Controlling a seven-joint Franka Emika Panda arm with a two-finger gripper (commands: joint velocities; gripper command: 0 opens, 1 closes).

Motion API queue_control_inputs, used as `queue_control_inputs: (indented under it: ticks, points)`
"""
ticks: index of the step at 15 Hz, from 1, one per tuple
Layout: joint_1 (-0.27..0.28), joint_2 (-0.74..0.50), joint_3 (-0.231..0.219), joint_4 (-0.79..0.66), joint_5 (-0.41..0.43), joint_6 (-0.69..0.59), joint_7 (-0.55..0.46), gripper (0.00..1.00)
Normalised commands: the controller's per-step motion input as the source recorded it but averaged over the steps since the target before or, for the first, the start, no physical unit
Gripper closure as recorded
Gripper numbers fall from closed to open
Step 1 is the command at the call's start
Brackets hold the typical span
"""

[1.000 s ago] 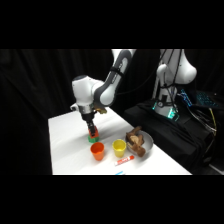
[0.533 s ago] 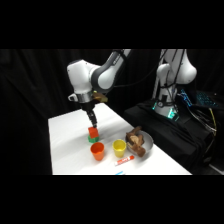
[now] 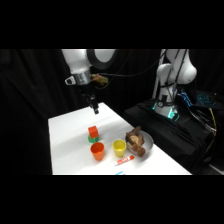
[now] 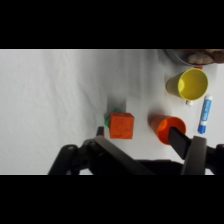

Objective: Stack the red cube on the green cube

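The red cube (image 3: 93,131) rests on top of the green cube (image 3: 94,140) near the middle of the white table (image 3: 70,135). In the wrist view the red cube (image 4: 121,125) covers most of the green cube (image 4: 110,116), of which only a sliver shows at its upper left. My gripper (image 3: 94,108) hangs well above the stack, open and holding nothing. Seen from the wrist, the gripper (image 4: 138,134) has one finger on either side of the stack, high over it.
An orange-red cup (image 3: 97,150) and a yellow cup (image 3: 119,147) stand just in front of the stack. A metal bowl (image 3: 146,145) with brown things in it sits to their right. A red-capped marker (image 3: 125,160) lies near the table's front edge.
The gripper was down at the red cube a second ago. It has let go and risen straight up, leaving the red cube on the green cube.
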Motion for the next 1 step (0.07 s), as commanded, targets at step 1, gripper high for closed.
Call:
queue_control_inputs:
  ticks: [1]
  points:
    - [0.001,-0.09,-0.043,0.18,0.043,-0.39,-0.18,0.0]
